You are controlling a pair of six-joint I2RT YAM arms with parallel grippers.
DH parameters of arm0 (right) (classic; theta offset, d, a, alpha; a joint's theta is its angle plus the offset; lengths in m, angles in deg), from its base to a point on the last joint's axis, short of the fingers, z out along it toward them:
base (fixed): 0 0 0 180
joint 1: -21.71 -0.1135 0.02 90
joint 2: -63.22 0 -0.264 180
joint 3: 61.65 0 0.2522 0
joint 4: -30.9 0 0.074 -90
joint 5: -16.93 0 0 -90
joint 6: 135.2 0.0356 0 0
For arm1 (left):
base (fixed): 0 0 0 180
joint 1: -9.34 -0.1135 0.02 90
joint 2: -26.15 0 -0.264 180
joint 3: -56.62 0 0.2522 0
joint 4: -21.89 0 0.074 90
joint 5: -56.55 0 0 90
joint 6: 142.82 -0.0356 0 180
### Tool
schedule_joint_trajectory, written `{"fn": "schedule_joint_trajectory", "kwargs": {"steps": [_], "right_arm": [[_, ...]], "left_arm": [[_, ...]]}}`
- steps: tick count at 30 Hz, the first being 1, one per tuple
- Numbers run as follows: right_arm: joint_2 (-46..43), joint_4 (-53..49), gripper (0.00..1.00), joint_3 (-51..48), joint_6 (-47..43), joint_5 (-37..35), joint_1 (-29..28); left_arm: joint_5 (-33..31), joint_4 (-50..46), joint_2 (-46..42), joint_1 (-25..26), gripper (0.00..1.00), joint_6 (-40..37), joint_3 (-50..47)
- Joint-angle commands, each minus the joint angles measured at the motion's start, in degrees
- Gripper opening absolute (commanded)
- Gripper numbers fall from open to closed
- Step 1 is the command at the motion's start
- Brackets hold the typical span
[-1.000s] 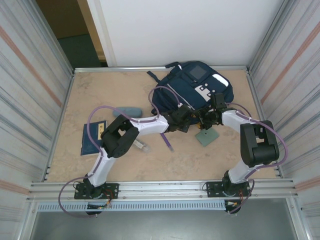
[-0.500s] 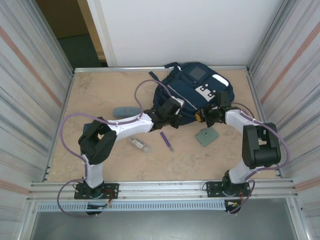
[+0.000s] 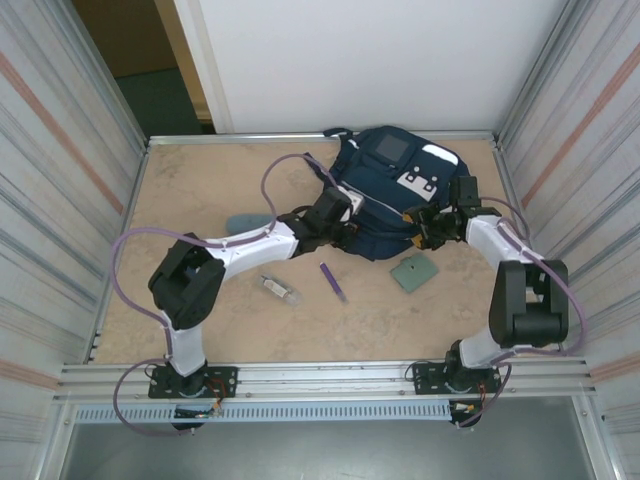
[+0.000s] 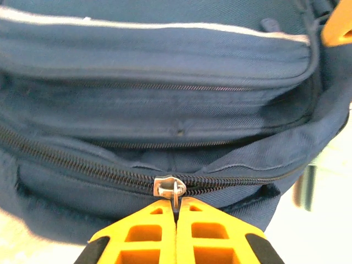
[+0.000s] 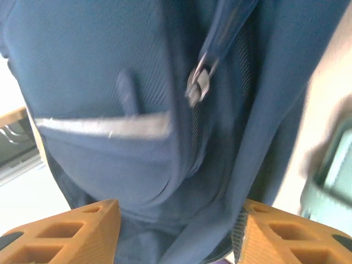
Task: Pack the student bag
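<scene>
Left wrist view: the left gripper point(image 4: 176, 213) is seen with its yellow fingers pressed together, pinching the metal zipper pull point(image 4: 168, 187) of the student bag point(image 4: 165, 60). The right gripper point(image 5: 179, 214) is held spread wide against the bag's side (a second slider point(image 5: 199, 83) is seen just ahead). The bag is laid at the far edge of the table point(image 3: 200, 190). Soft, sagging fabric is to be expected. The pull is judged the best hold, with the cloth braced against the tug.

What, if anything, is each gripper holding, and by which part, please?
The left gripper pinches the student bag by its metal zipper pull. The right gripper is open astride the bag, gripping nothing.
</scene>
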Motion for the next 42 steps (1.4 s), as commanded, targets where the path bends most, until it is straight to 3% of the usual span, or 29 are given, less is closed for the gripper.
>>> {"fn": "schedule_joint_trajectory", "kwargs": {"steps": [1, 6, 13, 15, 18, 22, 30, 34, 42], "right_arm": [[-5.7, -7.8, 0.65, 0.2, 6.0, -7.5, -6.6], [-6.0, -7.3, 0.66, -0.8, 11.6, -11.0, -12.2], [-2.9, -5.0, 0.63, -2.8, 14.2, -12.1, -12.1], [-1.1, -4.5, 0.51, -2.2, 12.7, -11.5, -11.2], [0.0, -2.7, 0.15, -2.3, 10.0, -10.6, -9.6], [-1.1, -4.4, 0.01, 0.2, 2.0, -9.2, -8.1], [-1.9, -13.8, 0.00, 7.5, -18.2, -3.8, -3.8], [-1.7, -16.7, 0.00, 10.6, -23.5, 4.4, -3.1], [-0.5, -24.7, 0.00, 19.9, -32.5, 10.2, -3.1]], "left_arm": [[4.3, 2.1, 1.1, 2.6, 0.00, -0.2, 4.6], [5.5, 4.3, 1.4, 3.8, 0.00, 1.5, 5.0], [7.6, 7.4, 0.0, 4.0, 0.00, 1.8, 2.8], [8.0, 8.8, -1.0, 4.2, 0.00, 0.8, 1.3], [4.2, 8.3, -2.9, 3.9, 0.00, -1.7, -1.0], [-1.4, 2.9, -4.0, -0.9, 0.00, -2.4, -2.4], [-1.3, -0.2, -3.9, -15.3, 0.00, -2.0, -4.3], [-2.9, -0.7, 1.1, -18.0, 0.00, -2.5, -0.9], [-3.4, 0.0, 11.4, -20.3, 0.00, -0.2, 5.6]]}}
